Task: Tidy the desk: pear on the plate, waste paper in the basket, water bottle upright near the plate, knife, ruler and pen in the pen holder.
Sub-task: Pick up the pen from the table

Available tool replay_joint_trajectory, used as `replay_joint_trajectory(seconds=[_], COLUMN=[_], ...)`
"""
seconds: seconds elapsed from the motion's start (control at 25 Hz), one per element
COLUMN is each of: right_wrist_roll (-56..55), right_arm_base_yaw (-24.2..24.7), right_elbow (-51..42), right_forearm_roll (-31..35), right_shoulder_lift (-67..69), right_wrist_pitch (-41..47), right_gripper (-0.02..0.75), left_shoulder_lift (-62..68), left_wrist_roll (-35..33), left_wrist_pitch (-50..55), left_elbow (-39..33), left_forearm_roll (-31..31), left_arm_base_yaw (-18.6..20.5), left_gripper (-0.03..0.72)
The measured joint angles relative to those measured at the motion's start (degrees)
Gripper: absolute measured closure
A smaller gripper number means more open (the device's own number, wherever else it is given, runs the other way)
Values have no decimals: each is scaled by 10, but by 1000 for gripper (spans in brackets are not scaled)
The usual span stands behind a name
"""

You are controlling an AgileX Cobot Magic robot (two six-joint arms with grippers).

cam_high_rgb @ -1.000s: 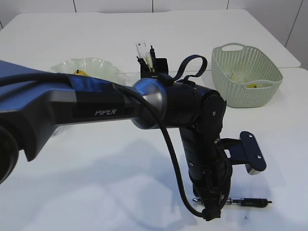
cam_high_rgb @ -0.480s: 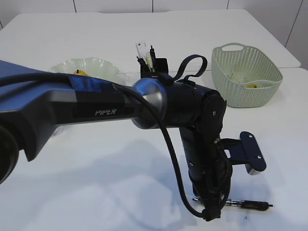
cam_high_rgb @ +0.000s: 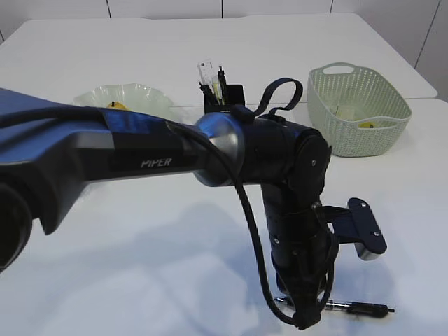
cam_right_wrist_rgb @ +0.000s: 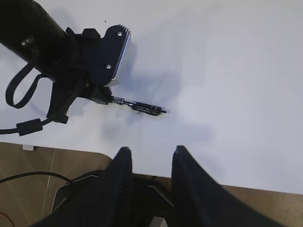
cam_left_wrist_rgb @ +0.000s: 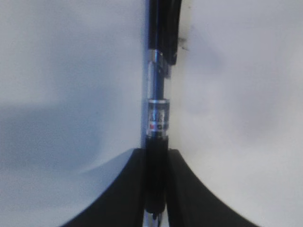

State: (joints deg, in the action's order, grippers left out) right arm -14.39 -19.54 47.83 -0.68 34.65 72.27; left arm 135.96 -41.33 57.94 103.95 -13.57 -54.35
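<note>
White counter [cam_high_rgb: 140,231] fills every view, and the black left arm [cam_high_rgb: 140,157] crosses it from nine o'clock to bend down at five o'clock. At two o'clock sits a pale green woven basket [cam_high_rgb: 360,112] with paper scraps inside. A frilled glass plate [cam_high_rgb: 126,96] lies at eleven o'clock, with something yellow on it. At twelve o'clock the black pen holder [cam_high_rgb: 225,96] already carries several upright items. The left end effector [cam_left_wrist_rgb: 155,189] is clenched on the pen [cam_left_wrist_rgb: 156,123]: in its wrist view both dark fingers press the barrel's lower end from either side. The pen lies flat on the counter at five o'clock, its free end pointing toward three o'clock. The right end effector [cam_right_wrist_rgb: 149,165] hangs released over the counter's near edge, its fingers apart, well clear of the pen [cam_right_wrist_rgb: 139,105].
</note>
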Motion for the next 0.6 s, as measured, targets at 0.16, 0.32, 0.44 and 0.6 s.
replay_joint_trajectory(seconds=[0.16,0.32,0.44,0.6], right_wrist_roll=[0,0,0,0], right_arm_base_yaw=[0,0,0,0], right_elbow=[0,0,0,0], right_forearm_roll=[3,7,7,7], right_shoulder_lift=[0,0,0,0], right_wrist_pitch=[0,0,0,0], right_gripper=[494,494,494,494], left_shoulder_lift=[11,19,20,20], left_wrist_roll=[7,23,38,67], left_wrist_pitch=[33,49,54,54], left_elbow=[31,64,83,92], left_forearm_roll=[0,4,4,-5], left_arm_base_yaw=[0,0,0,13], left_gripper=[626,627,627,627])
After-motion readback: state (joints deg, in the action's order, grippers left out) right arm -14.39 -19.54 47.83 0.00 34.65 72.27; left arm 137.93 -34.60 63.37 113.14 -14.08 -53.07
